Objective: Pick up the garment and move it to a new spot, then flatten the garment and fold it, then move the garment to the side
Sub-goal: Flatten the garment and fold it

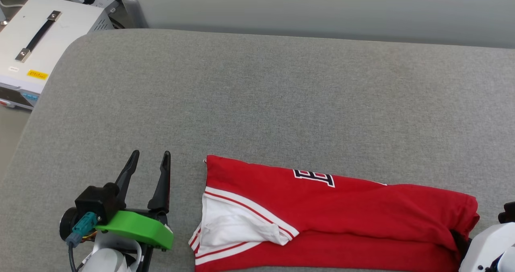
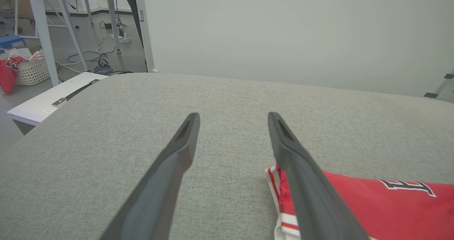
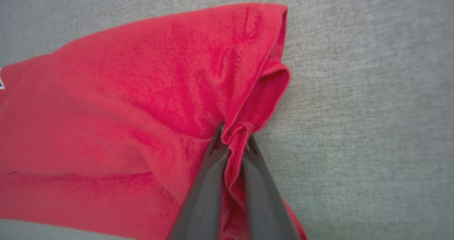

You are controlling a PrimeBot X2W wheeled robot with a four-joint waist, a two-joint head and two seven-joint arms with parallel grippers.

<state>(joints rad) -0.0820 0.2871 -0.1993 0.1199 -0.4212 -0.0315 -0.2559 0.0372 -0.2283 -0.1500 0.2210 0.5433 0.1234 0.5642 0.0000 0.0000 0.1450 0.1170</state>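
One garment [image 1: 362, 207] lay on the grey cushion [image 1: 257, 83], right gripper [image 3: 234, 137] pinched tight on its bunched red edge, left gripper [image 1: 149, 156] gaped wide, empty, just beside it.

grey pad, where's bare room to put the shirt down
The pad is bare over its far half, from the corner by the white box across to the right. Crowded near edge: shirt, left gripper beside it, right gripper pinching its end.
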